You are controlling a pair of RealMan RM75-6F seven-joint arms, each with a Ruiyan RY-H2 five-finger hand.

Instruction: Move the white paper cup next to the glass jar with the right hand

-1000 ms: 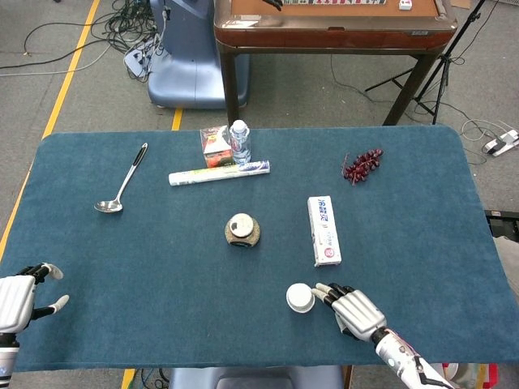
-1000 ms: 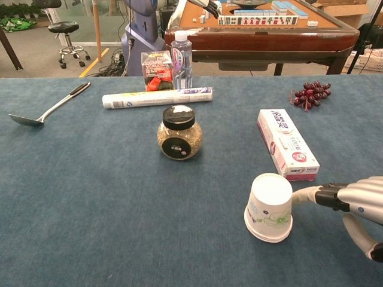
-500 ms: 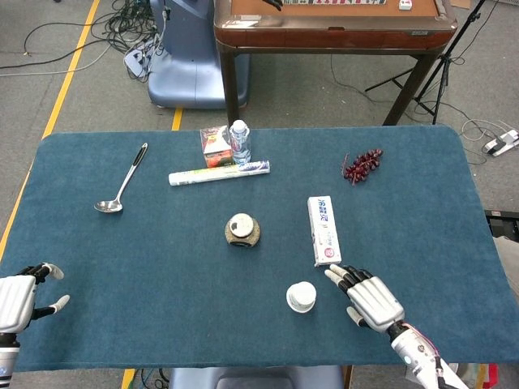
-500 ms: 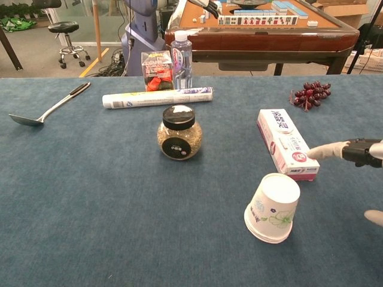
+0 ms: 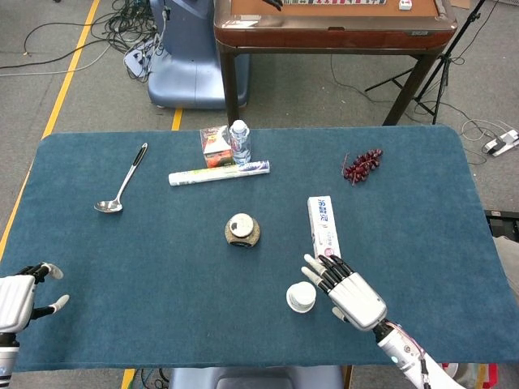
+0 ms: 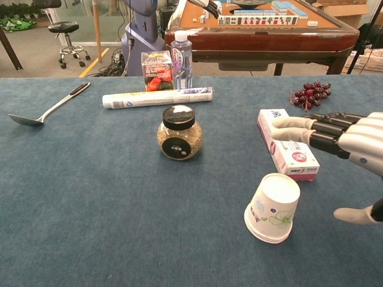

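1. Head view shows our right hand (image 5: 350,293) raised just beside the white paper cup (image 5: 301,297), at about three o'clock from it, fingers spread apart and holding nothing. We judge it is placed there to line up a grasp, since the cup is not yet gripped.
2. In the chest view the right hand's fingers (image 6: 311,129) reach out flat over the toothpaste box (image 6: 286,144), with the thumb hanging low off to the right of the cup; nothing lies between them.
3. The white paper cup (image 6: 273,207) sits upside down on the blue tabletop (image 5: 122,267), wide rim down and leaning a little, its base facing up and to the right. It is white with a faint green and blue print on its side.
4. The cup lies at about five o'clock from the glass jar (image 5: 242,229), well apart from it, so we judge the move is yet to be made.
5. The glass jar (image 6: 179,133) stands upright, with a black lid and a grainy fill, with bare cloth around it for the cup.
6. Our left hand (image 5: 20,296) rests at the tabletop's near left edge, fingers apart and empty, far from the task.
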